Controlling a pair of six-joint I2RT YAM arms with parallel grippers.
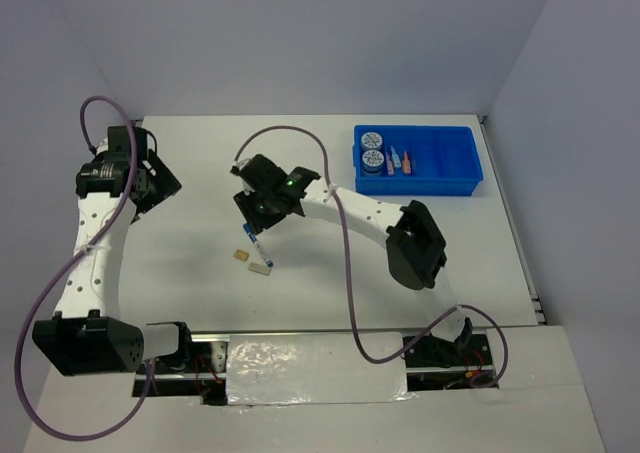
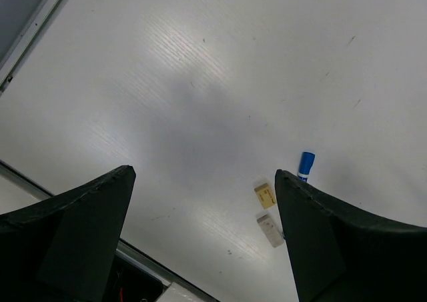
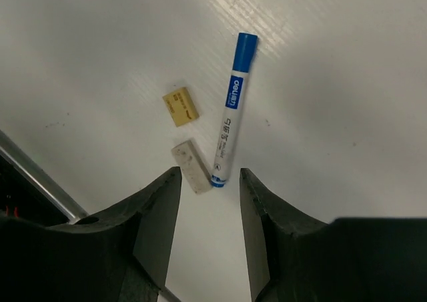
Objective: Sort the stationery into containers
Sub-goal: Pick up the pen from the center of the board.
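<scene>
A blue-white marker [image 3: 231, 122] lies flat on the white table. Its rear end touches a beige bar [image 3: 192, 165], and a tiny tan block [image 3: 180, 106] sits just beyond. My right gripper [image 3: 210, 175] hovers by the marker's cap end, open, with nothing between its fingers. From above, the right gripper [image 1: 257, 228] covers part of the marker [image 1: 262, 248], next to the tan block [image 1: 241, 256] and beige bar [image 1: 260, 268]. The blue tray [image 1: 455, 163] at the far right holds two patterned rolls [image 1: 372, 149] and short coloured bars [image 1: 400, 160]. My left gripper [image 2: 203, 175] is wide open and empty.
The left arm [image 1: 100, 233] stands at the table's left side, its gripper [image 1: 165, 188] raised above bare tabletop. A purple cable [image 1: 345, 263] loops over the right arm. A metal strip runs along the table's near edge [image 1: 300, 338].
</scene>
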